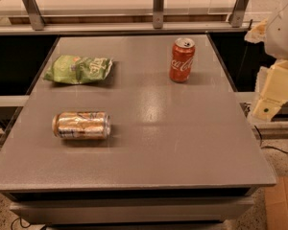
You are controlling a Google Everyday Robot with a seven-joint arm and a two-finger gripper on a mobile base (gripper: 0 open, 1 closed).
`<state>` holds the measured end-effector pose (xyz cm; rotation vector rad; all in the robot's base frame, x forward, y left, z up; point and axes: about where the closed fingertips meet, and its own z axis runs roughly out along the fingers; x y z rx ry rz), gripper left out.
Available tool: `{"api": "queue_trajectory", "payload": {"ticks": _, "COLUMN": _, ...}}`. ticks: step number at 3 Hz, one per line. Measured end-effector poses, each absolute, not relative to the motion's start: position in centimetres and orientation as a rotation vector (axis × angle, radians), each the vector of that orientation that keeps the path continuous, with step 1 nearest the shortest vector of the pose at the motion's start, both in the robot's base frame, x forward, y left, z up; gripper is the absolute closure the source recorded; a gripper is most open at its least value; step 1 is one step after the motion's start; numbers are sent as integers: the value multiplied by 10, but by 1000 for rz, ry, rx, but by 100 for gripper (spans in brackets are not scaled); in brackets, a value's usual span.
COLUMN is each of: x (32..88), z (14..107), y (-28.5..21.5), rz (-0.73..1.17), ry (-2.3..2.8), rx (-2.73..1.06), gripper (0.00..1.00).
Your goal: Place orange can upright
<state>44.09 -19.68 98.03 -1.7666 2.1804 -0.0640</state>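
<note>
Jaw state cannot be told; gripper (267, 108) hangs beside the table (182, 147), right edge.
Front-left, orange can (81, 125) lies on its side, well apart.

A rounded white arm shell (284, 28) is seen at the right edge; below it, the blocky cream gripper (269, 104) is marked by a dark dot.

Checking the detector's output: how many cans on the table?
2. The orange can lies on its side, front left; the red can stands upright, back right. None seem hidden. The gripper is off the table, at right.
</note>
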Motion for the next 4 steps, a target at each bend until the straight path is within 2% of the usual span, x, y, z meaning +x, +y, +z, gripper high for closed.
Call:
{"api": "queue_trajectory", "payload": {"ticks": 2, "x": 432, "z": 984, "y": -137, "rz": 11, "ry": 2031, "rx": -1932, "gripper": 0}}
{"api": "queue_trajectory", "payload": {"ticks": 4, "x": 388, "z": 982, "y": -69, "rz": 75, "ry": 1858, "rx": -2109, "gripper": 0}}
